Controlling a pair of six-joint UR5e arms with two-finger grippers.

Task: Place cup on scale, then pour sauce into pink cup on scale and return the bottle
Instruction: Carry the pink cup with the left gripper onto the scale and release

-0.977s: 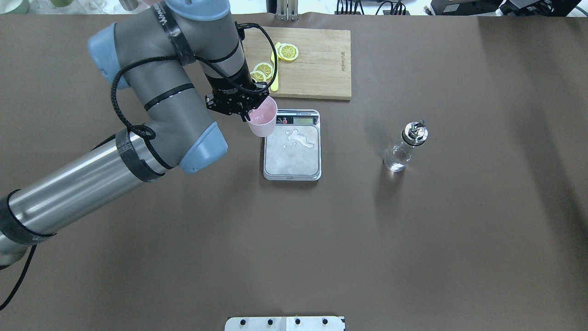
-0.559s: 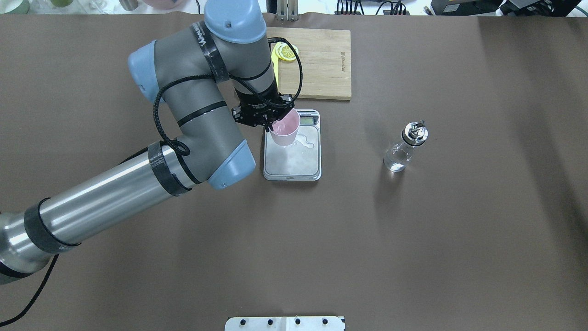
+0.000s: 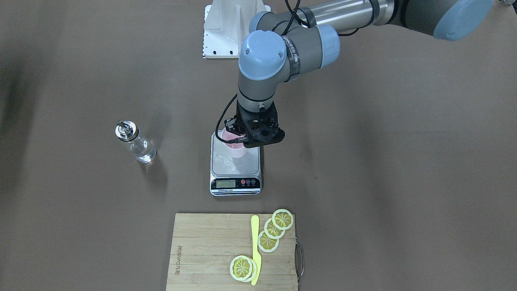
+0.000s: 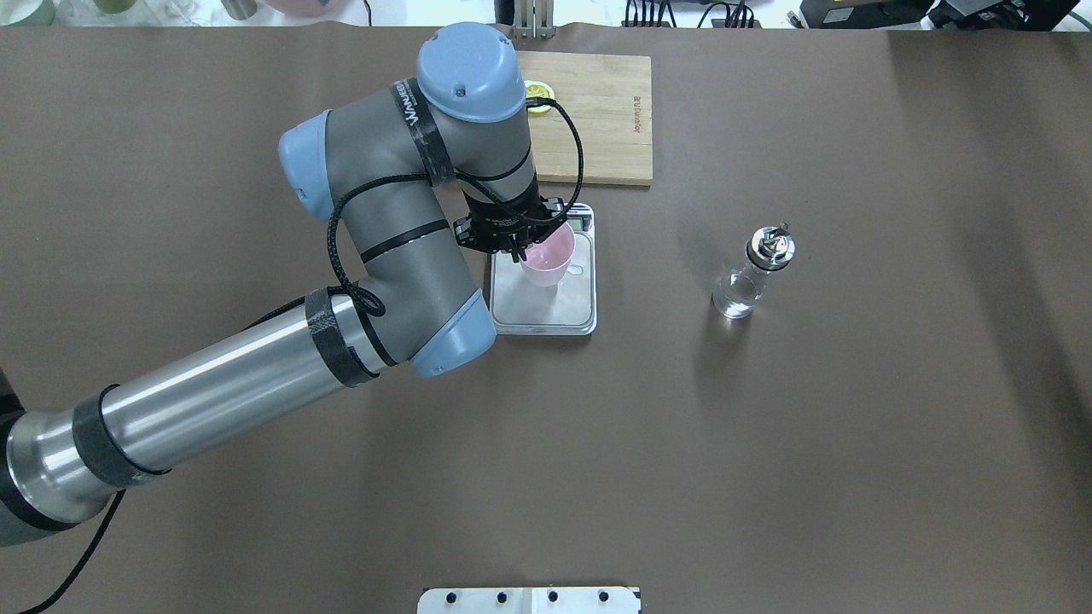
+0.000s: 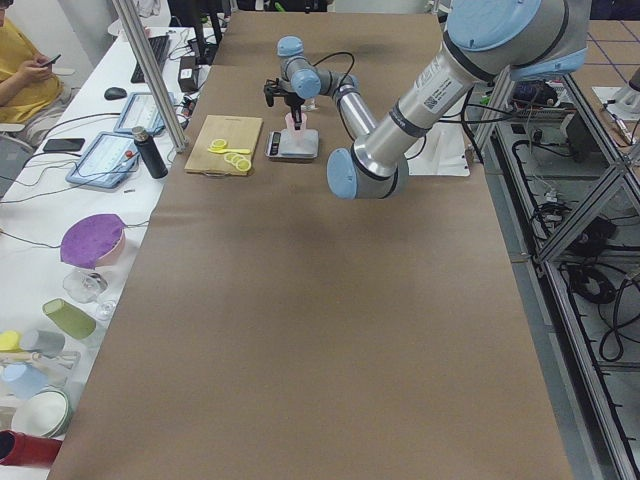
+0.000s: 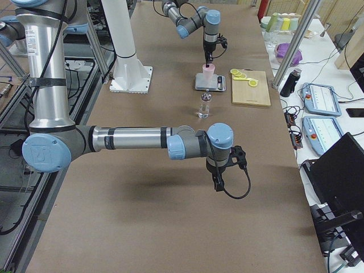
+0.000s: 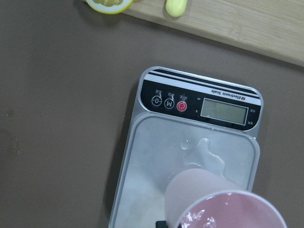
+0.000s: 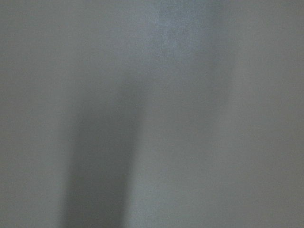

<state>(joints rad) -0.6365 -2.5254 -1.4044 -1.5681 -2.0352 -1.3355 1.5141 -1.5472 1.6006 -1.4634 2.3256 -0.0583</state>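
My left gripper (image 4: 522, 247) is shut on the rim of the pale pink cup (image 4: 548, 256) and holds it upright over the scale (image 4: 546, 309). I cannot tell whether the cup's base touches the steel platform. The left wrist view shows the cup (image 7: 223, 204) above a small clear puddle (image 7: 204, 153) on the scale (image 7: 142, 190). The glass bottle (image 4: 751, 273) with its metal spout stands alone to the scale's right, holding a little clear liquid. My right gripper (image 6: 219, 185) shows only in the exterior right view, over bare table; I cannot tell its state.
A bamboo cutting board (image 4: 597, 111) with lemon slices (image 3: 274, 230) and a yellow knife (image 3: 255, 242) lies just beyond the scale. The white mounting plate (image 4: 529, 599) sits at the near table edge. The right wrist view is a grey blur.
My left arm has carried the pink cup rightward, from beside the scale's far left corner to over its platform. The bottle has not moved.
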